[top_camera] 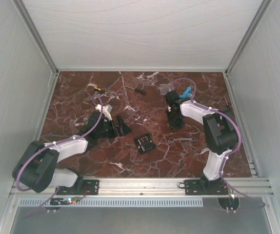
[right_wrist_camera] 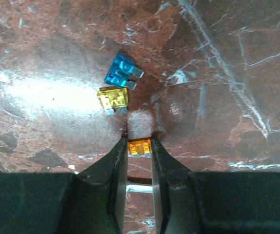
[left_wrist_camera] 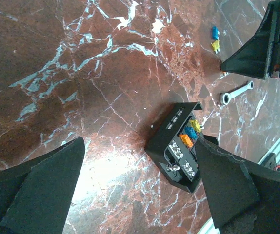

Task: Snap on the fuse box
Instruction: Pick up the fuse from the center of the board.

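Marble tabletop, dark red w/ white veins.

Top view: fuse box sits mid-table betw the two arms. Left gripper is just left and slightly far of it, so the box lies to its right/near side. Right gripper is further off, to the right and far. We judge the left arm nearer. Wrench lies right of the box, apart from it. Clear plate and screwdriver are at the far side, not in the way.

Left wrist: jaws spread wide, nothing in them. Box is face up, off-centre toward one finger, w/ one corner hidden behind that finger. Its long axis looks tilted, roughly across the closing line. We'd recentre before any squeeze. Wrench and right gripper are beyond it.

Right wrist: tips pinched on both sides of an orange fuse down at the marble. Blue fuse and yellow fuse lie side by side just past it. Box isn't in this view.
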`<act>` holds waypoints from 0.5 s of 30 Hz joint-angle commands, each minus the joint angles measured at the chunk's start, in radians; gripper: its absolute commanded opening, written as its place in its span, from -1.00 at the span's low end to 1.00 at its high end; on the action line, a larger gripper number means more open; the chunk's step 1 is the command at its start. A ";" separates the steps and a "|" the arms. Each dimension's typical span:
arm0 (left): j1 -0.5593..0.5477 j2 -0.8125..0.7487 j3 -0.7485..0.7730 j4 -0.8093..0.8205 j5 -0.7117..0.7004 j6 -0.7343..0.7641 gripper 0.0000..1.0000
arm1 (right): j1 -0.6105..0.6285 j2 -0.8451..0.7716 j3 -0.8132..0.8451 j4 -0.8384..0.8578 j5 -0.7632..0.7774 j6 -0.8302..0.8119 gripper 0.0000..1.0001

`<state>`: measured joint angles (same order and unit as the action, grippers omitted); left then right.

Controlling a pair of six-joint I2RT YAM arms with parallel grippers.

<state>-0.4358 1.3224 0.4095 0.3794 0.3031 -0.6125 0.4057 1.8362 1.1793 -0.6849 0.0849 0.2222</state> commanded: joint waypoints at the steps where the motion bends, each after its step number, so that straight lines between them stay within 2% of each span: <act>1: -0.004 0.016 0.023 0.066 0.053 0.014 0.88 | 0.013 -0.023 -0.013 -0.012 0.003 0.012 -0.80; 7: -0.004 0.033 0.022 0.103 0.104 0.011 0.83 | 0.021 -0.049 -0.027 0.017 -0.042 0.032 -0.85; 15: -0.035 -0.023 -0.008 0.229 0.125 -0.056 0.71 | 0.043 -0.200 -0.062 0.133 -0.159 0.150 -0.84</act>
<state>-0.4416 1.3457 0.4084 0.4572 0.4023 -0.6277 0.4309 1.7489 1.1358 -0.6453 0.0086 0.2874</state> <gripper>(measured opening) 0.870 0.183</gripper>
